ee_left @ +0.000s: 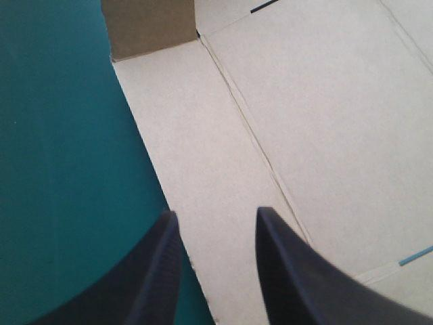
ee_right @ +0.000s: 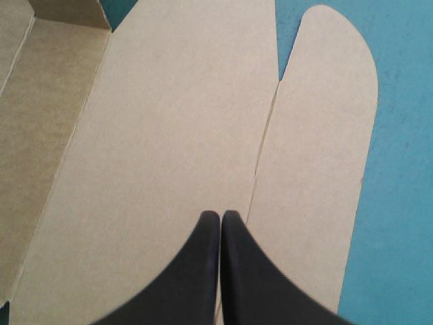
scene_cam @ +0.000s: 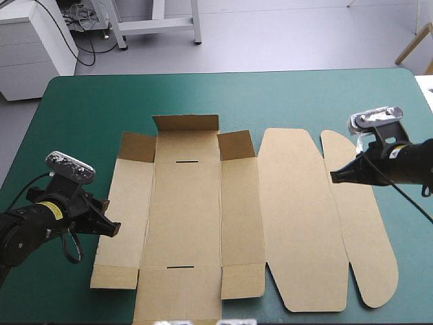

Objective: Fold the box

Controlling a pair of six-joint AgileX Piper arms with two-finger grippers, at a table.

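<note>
Teal-green worktop (scene_cam: 284,95) carrying the brown box (scene_cam: 189,203), spread flat at centre, rounded lid panels reaching toward 3 o'clock, short far flaps at 12 o'clock tilted up. Left end effector (ee_left: 216,213) at the box's 8 o'clock edge, released, tips apart. Right end effector (ee_right: 221,213) over the 3 o'clock panels, clenched, empty.
</note>
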